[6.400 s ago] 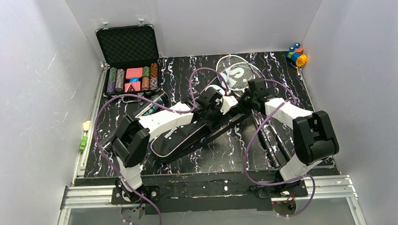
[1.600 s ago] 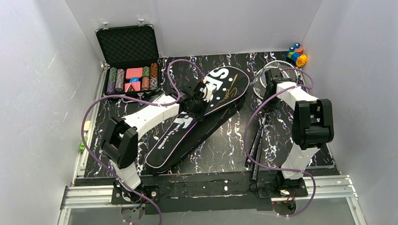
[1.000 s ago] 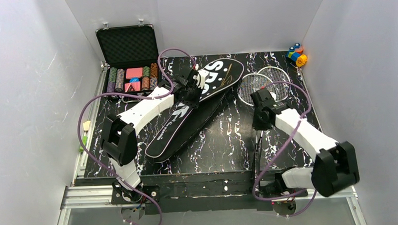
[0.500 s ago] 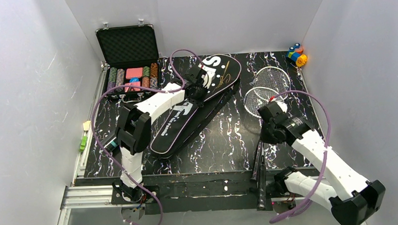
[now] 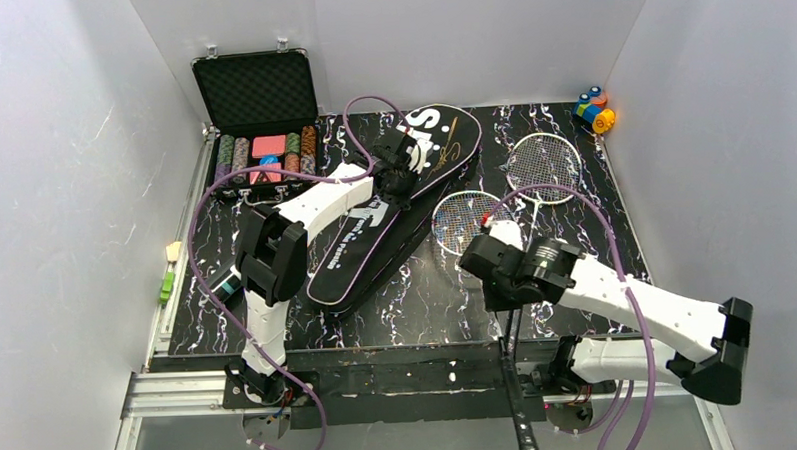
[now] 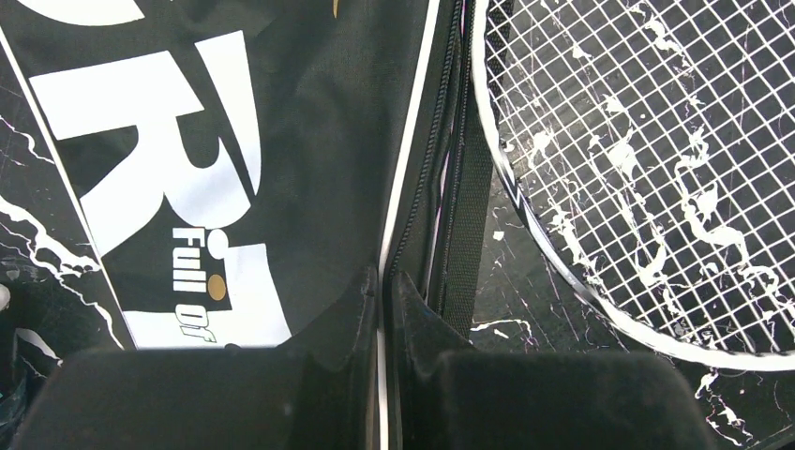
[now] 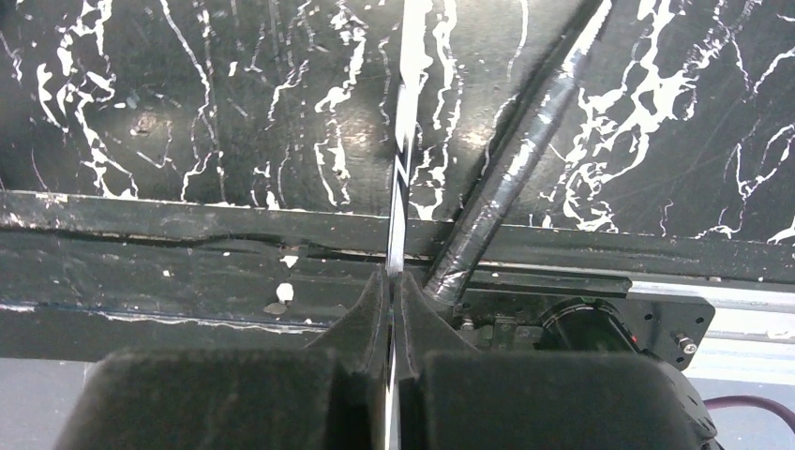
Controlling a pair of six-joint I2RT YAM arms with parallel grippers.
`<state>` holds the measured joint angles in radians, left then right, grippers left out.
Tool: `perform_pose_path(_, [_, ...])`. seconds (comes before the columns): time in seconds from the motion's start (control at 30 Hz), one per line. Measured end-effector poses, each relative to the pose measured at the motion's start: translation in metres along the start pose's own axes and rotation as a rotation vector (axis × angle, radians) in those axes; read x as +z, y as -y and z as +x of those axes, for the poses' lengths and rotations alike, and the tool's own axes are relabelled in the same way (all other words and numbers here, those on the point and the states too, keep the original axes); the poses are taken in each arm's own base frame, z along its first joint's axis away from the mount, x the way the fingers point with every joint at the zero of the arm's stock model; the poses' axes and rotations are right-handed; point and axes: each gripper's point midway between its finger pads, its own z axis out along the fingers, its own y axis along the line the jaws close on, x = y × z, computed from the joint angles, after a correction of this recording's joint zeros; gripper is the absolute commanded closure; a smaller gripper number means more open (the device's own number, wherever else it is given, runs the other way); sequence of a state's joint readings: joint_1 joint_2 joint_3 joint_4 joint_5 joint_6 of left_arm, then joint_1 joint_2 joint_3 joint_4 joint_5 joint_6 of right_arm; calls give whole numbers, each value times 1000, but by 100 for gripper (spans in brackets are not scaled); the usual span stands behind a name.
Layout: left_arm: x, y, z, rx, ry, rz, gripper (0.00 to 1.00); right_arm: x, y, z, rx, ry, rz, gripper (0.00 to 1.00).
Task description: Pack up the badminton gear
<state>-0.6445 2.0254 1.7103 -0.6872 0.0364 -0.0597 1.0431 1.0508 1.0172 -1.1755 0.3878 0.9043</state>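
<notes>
The black racket-shaped bag (image 5: 360, 248) lies slantwise on the marbled table. Its lettered top flap (image 6: 234, 141) is raised. My left gripper (image 5: 398, 171) is shut on that flap's white-piped edge (image 6: 385, 281). One silver-framed racket head (image 5: 463, 215) lies beside the bag, and its strings (image 6: 647, 159) fill the right of the left wrist view. My right gripper (image 5: 496, 274) is shut on a thin racket shaft (image 7: 405, 141) near the table's front edge. A second racket head (image 5: 544, 166) lies further back. A dark wrapped handle (image 7: 511, 211) (image 5: 519, 401) crosses the front edge. A dark tube with teal lettering (image 5: 227, 285) peeks out behind the left arm.
An open black case of poker chips (image 5: 259, 155) stands at the back left. Colourful toy blocks (image 5: 595, 108) sit in the back right corner. Small yellow and green pieces (image 5: 169, 268) lie off the table's left edge. Metal rails (image 7: 234, 211) run along the front.
My right arm swung left and toward the front, dragging one racket with it; its head now lies beside the bag and a handle overhangs the front edge. The left gripper keeps the flap raised.
</notes>
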Motion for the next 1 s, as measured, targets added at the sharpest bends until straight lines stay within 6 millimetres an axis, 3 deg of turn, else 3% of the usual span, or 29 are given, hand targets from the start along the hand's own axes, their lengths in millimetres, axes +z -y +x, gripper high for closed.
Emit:
perform_pose_path(0.33, [0,1,0,0,0,6,100,-14,-43,-2,-92,44,-4,99])
perform_pose_path(0.53, [0,2,0,0,0,10,100,-28,-53,-2,-93,84,-21,99])
perform_pose_path(0.57, [0,2,0,0,0,10,100,-28,-53,-1,-89,87,-25,95])
perform_pose_path(0.67, [0,2,0,0,0,13,100,-25,-51,0,-74,92,-15,63])
perform_pose_path(0.77, [0,2,0,0,-1,14,100,-5,-42,6,-62,81,26,46])
perform_pose_path(1.0, [0,3,0,-1,-2,19,100,64,-10,13,34,-3,87,42])
